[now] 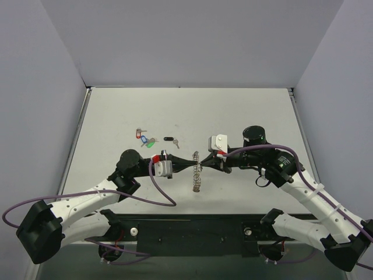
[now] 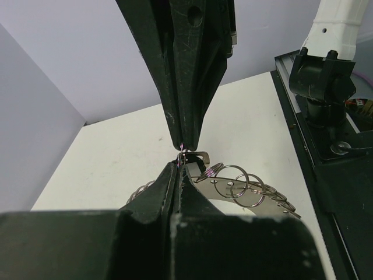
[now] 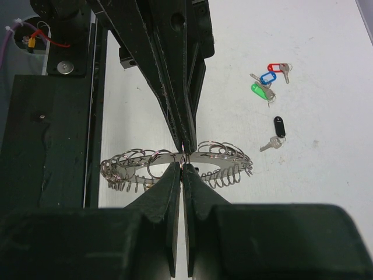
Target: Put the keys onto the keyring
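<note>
**Top external view.** The left claw (image 1: 187, 165) and the right claw (image 1: 205, 164) point at each other over the middle of the white bench (image 1: 245, 116), their tips nearly touching. Between them hangs the keyring (image 1: 196, 172), seen edge-on as a narrow strip of small rings running toward the near edge of the bench. The keys (image 1: 145, 139) lie loose on the bench beyond the left claw. The red, blue and green tags are bunched together, and the black-tagged key (image 1: 169, 139) lies just to their right. None is on the keyring.

**Left wrist view.** The fingers of the left claw (image 2: 179, 172) are pressed together, pinching the keyring (image 2: 233, 184) at its rim, where a small metal clasp shows. The right claw (image 2: 183, 143) comes in from above in this view. It is likewise closed and meets the same spot tip to tip. Several of the small rings fan out to the right of the pinch.

**Right wrist view.** The right claw (image 3: 183, 170) is clamped shut on the flat band of the keyring (image 3: 140, 160). The left claw (image 3: 183, 143), also closed, meets the band from the opposite side. The loop hangs roughly on edge, clear of the bench (image 3: 326, 175), with its small rings dangling below the band. The keys (image 3: 265, 79) lie well apart to the right, the black-tagged one (image 3: 280, 125) nearest the keyring.
</note>
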`<state>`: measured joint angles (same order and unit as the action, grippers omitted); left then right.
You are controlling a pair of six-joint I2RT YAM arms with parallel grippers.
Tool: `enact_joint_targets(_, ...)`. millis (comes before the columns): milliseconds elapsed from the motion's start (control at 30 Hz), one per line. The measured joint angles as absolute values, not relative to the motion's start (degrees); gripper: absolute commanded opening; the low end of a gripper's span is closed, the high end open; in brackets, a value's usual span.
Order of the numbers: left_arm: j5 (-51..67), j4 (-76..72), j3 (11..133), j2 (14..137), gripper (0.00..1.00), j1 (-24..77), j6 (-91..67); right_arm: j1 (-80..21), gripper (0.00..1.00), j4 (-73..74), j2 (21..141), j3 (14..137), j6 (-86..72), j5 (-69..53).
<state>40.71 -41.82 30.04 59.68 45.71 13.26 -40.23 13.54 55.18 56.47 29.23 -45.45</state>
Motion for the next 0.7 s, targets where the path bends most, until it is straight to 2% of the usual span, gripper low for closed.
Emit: enact_joint_targets(700,39.57,-39.68,30.04,59.68,0.00,45.65,11.66,-40.97,0.00,15.75,56.10,57.56,30.09,-45.21)
